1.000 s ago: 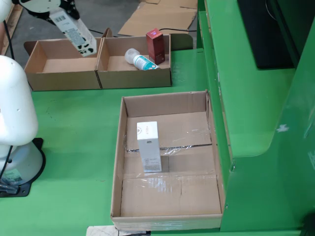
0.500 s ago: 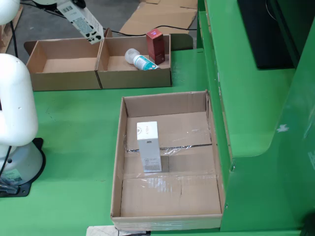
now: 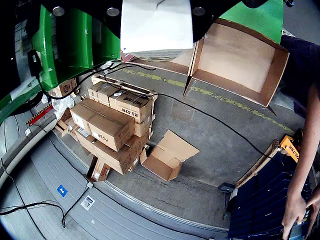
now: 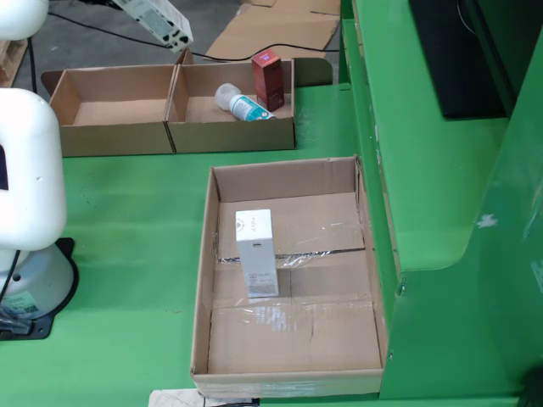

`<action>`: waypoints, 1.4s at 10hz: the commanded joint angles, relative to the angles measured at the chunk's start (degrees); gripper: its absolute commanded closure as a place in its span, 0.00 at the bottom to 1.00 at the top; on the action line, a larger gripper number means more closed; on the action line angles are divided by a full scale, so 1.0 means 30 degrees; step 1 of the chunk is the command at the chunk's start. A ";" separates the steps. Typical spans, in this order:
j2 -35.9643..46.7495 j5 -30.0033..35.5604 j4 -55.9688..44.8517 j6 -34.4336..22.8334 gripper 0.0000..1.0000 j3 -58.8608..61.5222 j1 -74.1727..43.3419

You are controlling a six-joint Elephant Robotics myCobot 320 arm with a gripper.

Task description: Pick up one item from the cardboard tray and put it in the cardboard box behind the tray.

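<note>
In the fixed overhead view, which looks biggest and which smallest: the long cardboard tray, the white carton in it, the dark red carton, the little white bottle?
Largest to smallest, as they look in that view:
1. long cardboard tray
2. white carton
3. dark red carton
4. white bottle with teal label
The last two look close in size and sit farther from the camera, so their order is unsure.

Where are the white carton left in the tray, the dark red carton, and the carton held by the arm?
White carton (image 4: 257, 253): fixed view, on its upper face.
Dark red carton (image 4: 268, 80): fixed view, on its front side.
Held carton (image 4: 159, 20): fixed view, on its printed side, top left.
</note>
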 commanded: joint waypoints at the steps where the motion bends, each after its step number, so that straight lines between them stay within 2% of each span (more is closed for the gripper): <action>1: -0.0817 -0.0082 0.2840 -0.0414 1.00 0.0437 -0.0005; 2: -0.0817 -0.0082 0.2840 -0.0414 1.00 0.0437 -0.0005; 3: -0.1606 0.0884 0.3487 -0.1857 1.00 0.0436 -0.0194; 4: -0.1607 0.0885 0.3487 -0.1857 1.00 0.0437 -0.0194; 5: -0.1893 0.0827 0.4217 -0.3682 1.00 0.0437 0.0332; 11: -0.1420 0.1507 0.3116 -0.3256 1.00 0.0438 0.0701; 14: -0.0810 0.2015 0.1946 -0.2304 1.00 0.0436 0.1047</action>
